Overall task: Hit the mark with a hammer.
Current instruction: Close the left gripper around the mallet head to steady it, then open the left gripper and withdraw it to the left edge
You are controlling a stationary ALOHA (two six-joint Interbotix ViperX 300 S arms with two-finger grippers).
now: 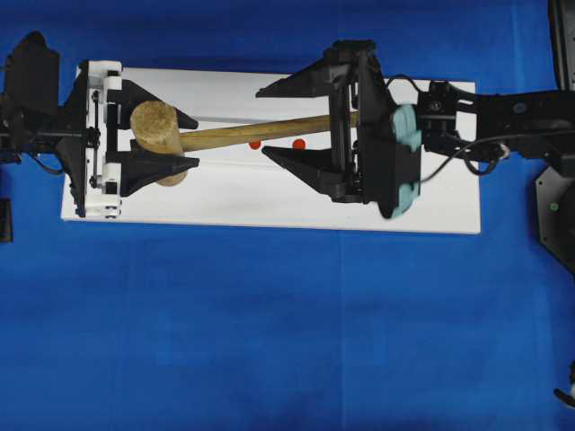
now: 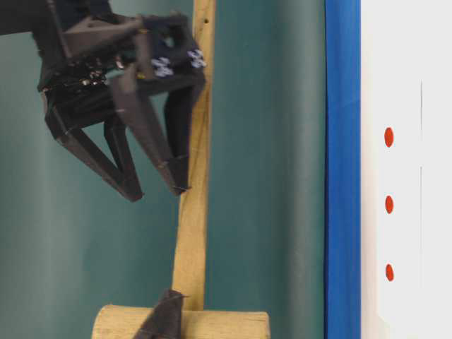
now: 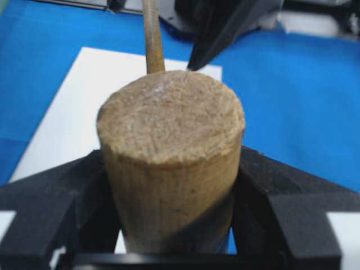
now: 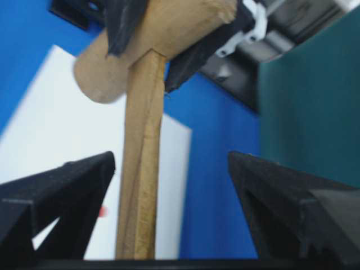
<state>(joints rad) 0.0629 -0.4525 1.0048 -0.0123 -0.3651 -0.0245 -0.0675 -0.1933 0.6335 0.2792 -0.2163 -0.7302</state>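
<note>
My left gripper clamps the hammer by its head above the white board. My right gripper stands wide open, fingers straddling the handle without touching.

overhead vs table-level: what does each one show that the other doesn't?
Overhead only: both fingers of the left gripper clamped on the hammer head, the full white board on the blue cloth, and two red marks.

Table-level only: the hammer is clear off the board, and three red marks are visible.

Both: the hammer handle running through the open right gripper, and the board.
</note>
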